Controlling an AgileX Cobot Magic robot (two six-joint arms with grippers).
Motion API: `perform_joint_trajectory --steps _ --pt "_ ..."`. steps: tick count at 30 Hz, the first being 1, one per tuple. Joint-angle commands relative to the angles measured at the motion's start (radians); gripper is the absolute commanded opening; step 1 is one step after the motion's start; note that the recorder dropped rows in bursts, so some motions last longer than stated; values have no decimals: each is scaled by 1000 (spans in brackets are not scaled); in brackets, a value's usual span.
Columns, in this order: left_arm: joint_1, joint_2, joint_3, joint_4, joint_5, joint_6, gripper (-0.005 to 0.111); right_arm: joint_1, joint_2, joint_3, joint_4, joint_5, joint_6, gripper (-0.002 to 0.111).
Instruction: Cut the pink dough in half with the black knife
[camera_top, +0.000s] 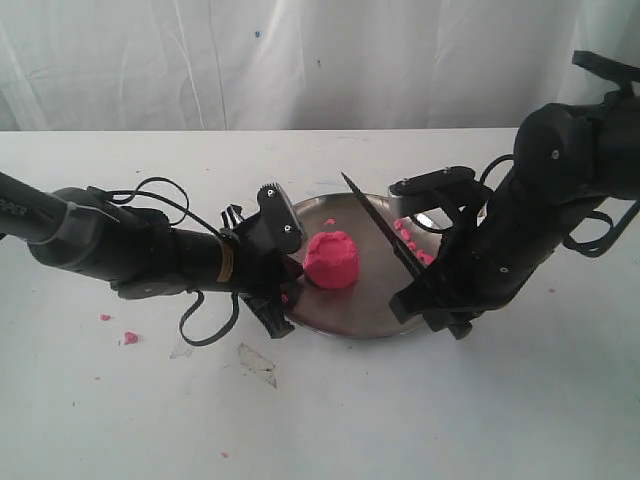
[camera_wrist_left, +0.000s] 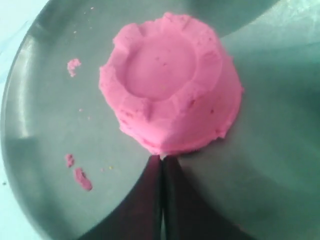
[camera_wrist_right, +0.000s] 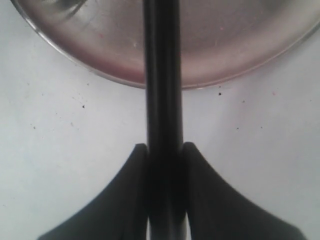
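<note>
1. My right end effector (camera_wrist_right: 163, 147) is clamped on the straight handle of the slim all-black knife (camera_wrist_right: 162, 75), one finger on each side of it.
2. In the exterior view that knife (camera_top: 383, 232) slants from its pointed tip at upper centre, over the far rim of the plate, down to my right end effector (camera_top: 422, 292) at right of centre.
3. The blade is to the right of the bright pink dough (camera_top: 331, 260) and apart from it.
4. The dough sits at the centre of the frame as one round mound with a dented top, on the round steel plate (camera_top: 345, 318).
5. My left end effector (camera_top: 288, 282) reaches in from the left side of the frame, at the plate's left rim.
6. Its wrist camera shows its fingers pressed together with nothing between them, the tips (camera_wrist_left: 161, 161) right at the foot of the dough (camera_wrist_left: 170, 85); I cannot tell whether they touch it.
7. Small pink crumbs (camera_top: 411, 240) lie on the plate under the blade, and more crumbs (camera_top: 128, 337) lie on the white tabletop (camera_top: 520, 400) at lower left.
</note>
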Motion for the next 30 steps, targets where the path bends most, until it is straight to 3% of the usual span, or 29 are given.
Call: perform_joint_trajectory --steps 1,2,4,11,14,18,22,23,25,27,30 --pt "-1 -7 10 2 320 -16 0 1 -5 -3 -7 2 5 0" --pt "-1 -34 18 2 436 -71 0 1 -5 -3 -6 4 10 0" --pt "-1 -84 62 2 508 -68 0 1 -5 -3 -2 8 12 0" --pt "-1 -361 360 0 482 -83 0 1 -20 -3 13 11 12 0" --pt "-1 -481 502 2 321 -83 0 1 -40 -3 15 21 12 0" --pt "-1 -566 569 5 5 -303 0 1 -72 -3 19 31 12 0" --pt "-1 -568 565 15 -90 -370 0 1 -98 -3 24 31 12 0" --pt "-1 -570 553 -15 -65 -357 0 1 -103 -3 24 33 12 0" --pt "-1 -575 510 -215 128 -277 0 1 -109 -3 24 36 12 0" --pt "28 -570 443 -490 332 -17 0 1 -114 -3 30 38 12 0" --pt "110 -542 377 -660 390 277 0 1 -114 -3 46 40 12 0"
